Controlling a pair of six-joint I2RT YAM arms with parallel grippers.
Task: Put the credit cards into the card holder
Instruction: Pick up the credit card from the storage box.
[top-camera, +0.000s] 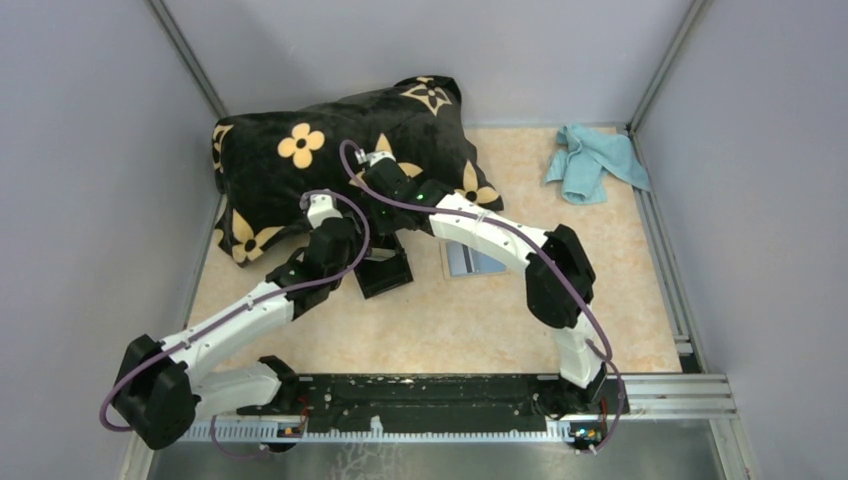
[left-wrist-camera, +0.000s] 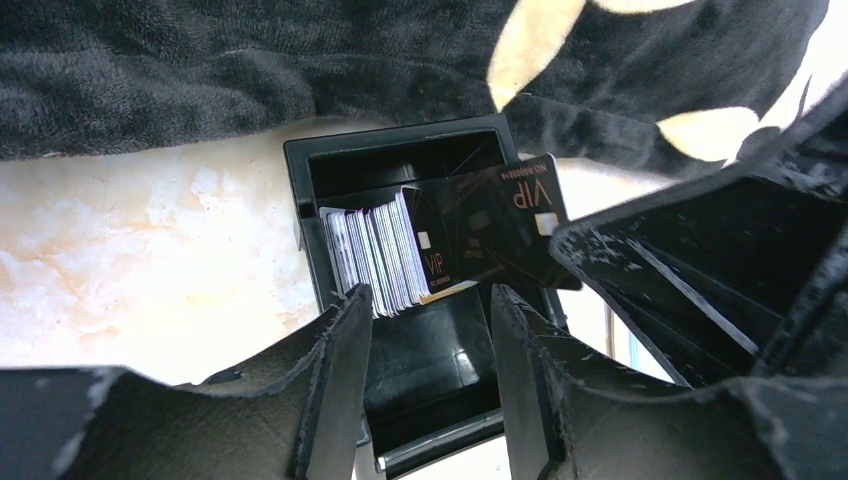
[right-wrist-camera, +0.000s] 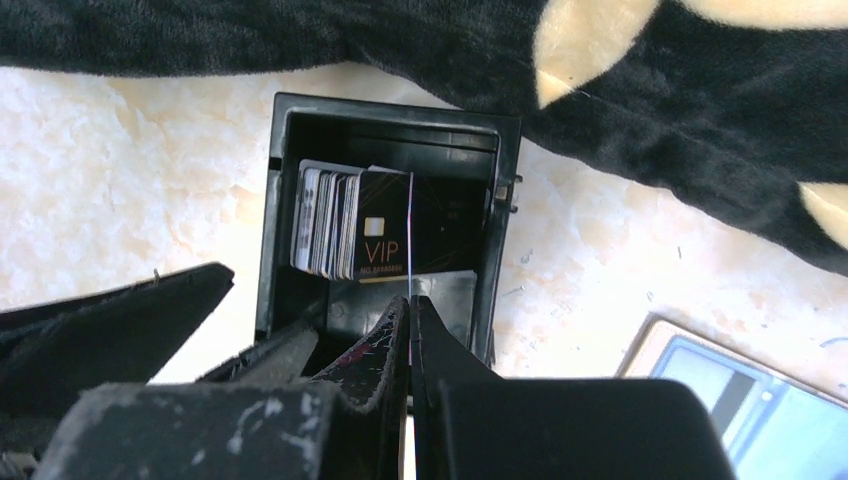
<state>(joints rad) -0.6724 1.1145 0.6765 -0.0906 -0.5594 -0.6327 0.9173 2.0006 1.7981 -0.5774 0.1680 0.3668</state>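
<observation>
A black flowered pillow (top-camera: 340, 160) lies at the table's (top-camera: 500, 330) far left corner. Just in front of it sits the open card holder (left-wrist-camera: 395, 140), with a row of cards (left-wrist-camera: 370, 255) standing inside. The left gripper (left-wrist-camera: 430, 296) hovers above the holder, fingers half apart. The right gripper (right-wrist-camera: 410, 306), closed, pinches a black VIP card (left-wrist-camera: 515, 215) over the holder. A light-blue rectangular object lies flat just to the right.

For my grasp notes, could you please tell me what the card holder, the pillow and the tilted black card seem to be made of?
The card holder: probably hard black plastic, glossy; its floor shows reflections. The pillow: plush fabric, matte, with a fuzzy pile. The tilted black card: likely thin plastic, slight sheen, printed VIP lettering.
</observation>
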